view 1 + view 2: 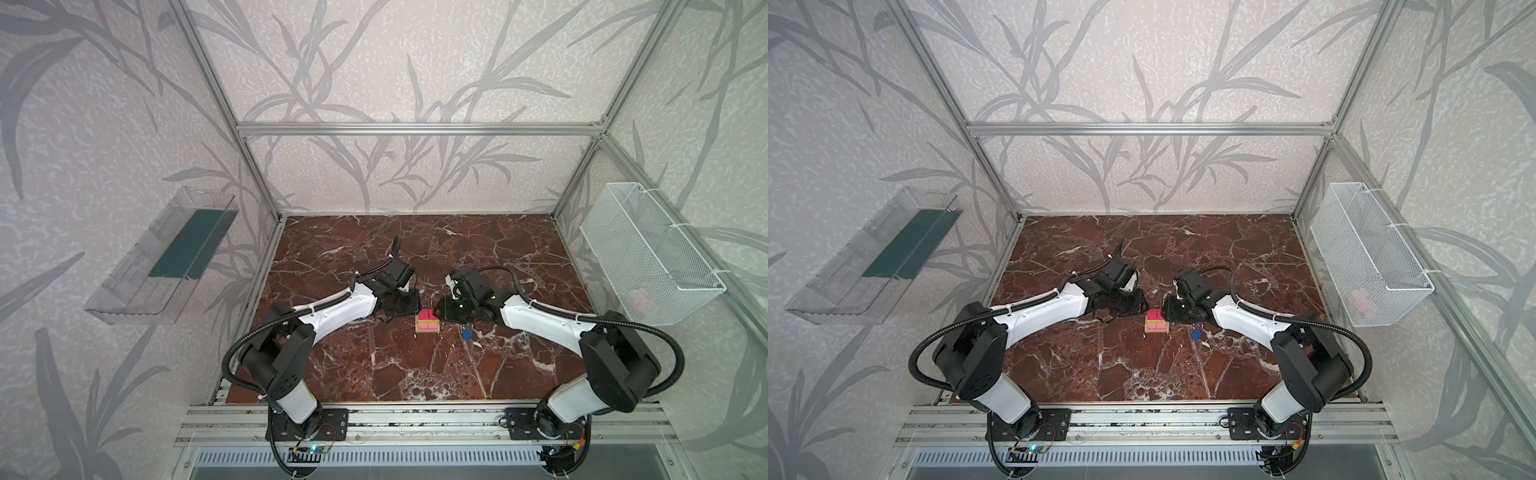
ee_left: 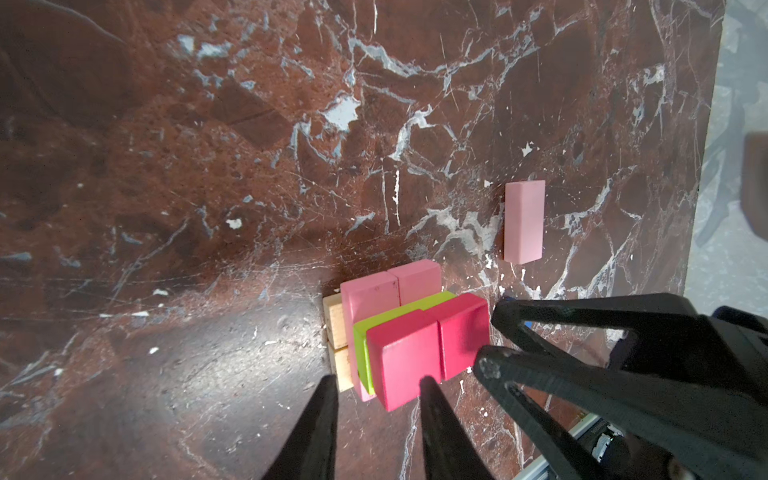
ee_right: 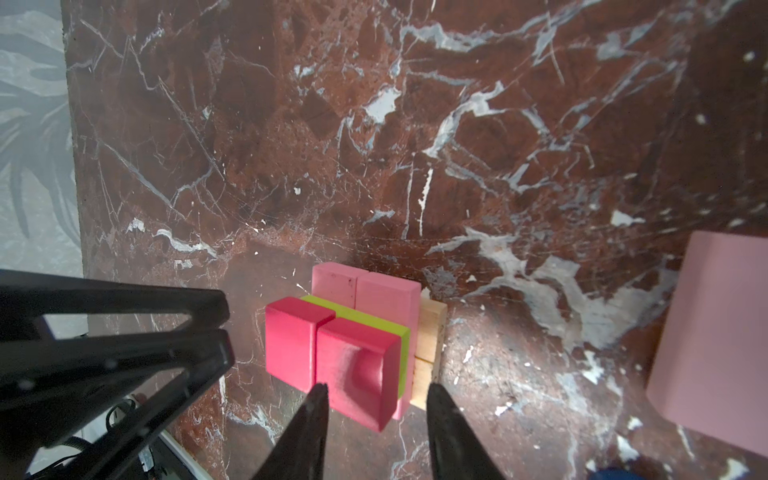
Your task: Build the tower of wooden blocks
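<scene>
Wood block tower (image 1: 428,322) is standing mid-way on the red marble surface (image 1: 374,365), with two plain tan wooden bars (image 2: 336,328) carrying two pink bars (image 2: 390,286), a lime-green bar (image 2: 399,313) and two red cubes (image 2: 407,353). A third pink bar (image 2: 524,220) and the blue disc (image 1: 467,333) are lying apart from it, apparently awaiting placement. The left gripper (image 2: 378,382) and right gripper (image 3: 376,388) are flanking the red cubes, jaws narrowly parted and holding nothing.
</scene>
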`<state>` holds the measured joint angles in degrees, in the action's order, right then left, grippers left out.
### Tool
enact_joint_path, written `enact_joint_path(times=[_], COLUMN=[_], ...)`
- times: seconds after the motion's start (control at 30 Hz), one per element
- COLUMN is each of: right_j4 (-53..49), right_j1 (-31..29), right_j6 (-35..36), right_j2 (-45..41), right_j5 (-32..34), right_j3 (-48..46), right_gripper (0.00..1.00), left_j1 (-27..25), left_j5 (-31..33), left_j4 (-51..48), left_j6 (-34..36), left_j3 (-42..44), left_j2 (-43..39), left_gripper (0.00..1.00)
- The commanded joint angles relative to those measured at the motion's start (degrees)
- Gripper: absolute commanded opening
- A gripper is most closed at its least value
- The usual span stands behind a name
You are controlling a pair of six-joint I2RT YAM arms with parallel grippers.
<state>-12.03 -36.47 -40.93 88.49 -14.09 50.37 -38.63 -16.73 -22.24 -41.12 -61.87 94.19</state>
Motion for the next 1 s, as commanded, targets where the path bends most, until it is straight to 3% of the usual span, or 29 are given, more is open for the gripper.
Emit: enact_joint_path(times=[0.0, 0.97], right_j4=[1.13, 1.84], right_j1=[0.33, 0.33], right_j6=[-0.38, -0.56], right_j2=[0.67, 1.60], right_j5=[-0.68, -1.90], right_j3=[-0.27, 0.45], right_gripper=[0.39, 0.30], left_j1=[-0.26, -1.01], left_j5=[-0.67, -1.77], left_j4=[-0.19, -0.79], left_j6=[-0.01, 0.34], left_j3=[-1.94, -3.79], left_j2=[1.07, 3.88], left_gripper=[0.32, 0.25])
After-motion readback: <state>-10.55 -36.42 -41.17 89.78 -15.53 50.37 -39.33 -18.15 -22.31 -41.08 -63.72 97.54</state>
